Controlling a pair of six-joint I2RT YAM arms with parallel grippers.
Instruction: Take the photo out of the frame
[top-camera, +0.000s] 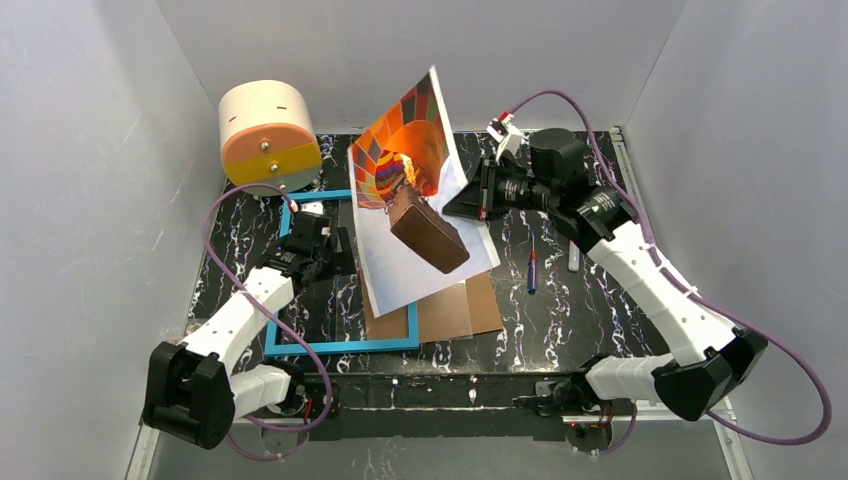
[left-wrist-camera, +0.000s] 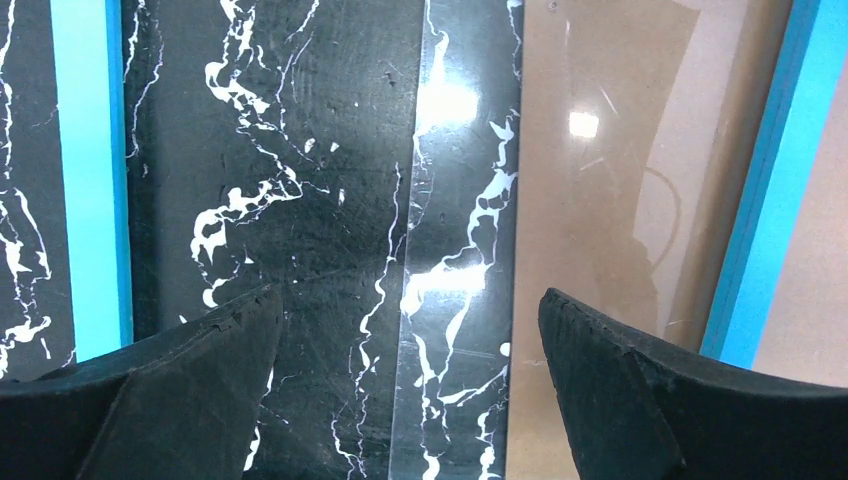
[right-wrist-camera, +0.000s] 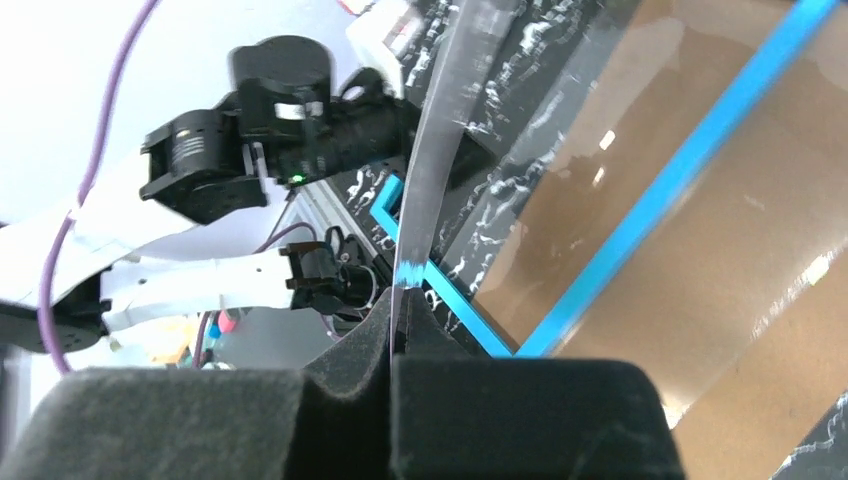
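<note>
The photo (top-camera: 415, 160), a hot-air balloon print, is held tilted up above the table. My right gripper (top-camera: 468, 203) is shut on its right edge. In the right wrist view the photo (right-wrist-camera: 432, 150) shows edge-on, pinched between the shut pads of the right gripper (right-wrist-camera: 400, 315). The blue frame (top-camera: 340, 343) lies flat on the table below, and also shows in the right wrist view (right-wrist-camera: 690, 170). My left gripper (top-camera: 322, 245) is open and empty, low over the frame's inside. In the left wrist view the left gripper (left-wrist-camera: 410, 320) shows its jaws wide apart between the frame's sides (left-wrist-camera: 90, 180).
A brown backing board (top-camera: 475, 310) lies under the photo's lower edge, and shows in the left wrist view (left-wrist-camera: 620, 150) beneath a clear sheet (left-wrist-camera: 460, 200). A cream and orange cylinder (top-camera: 268, 135) stands at the back left. A blue and red screwdriver lies right of the board.
</note>
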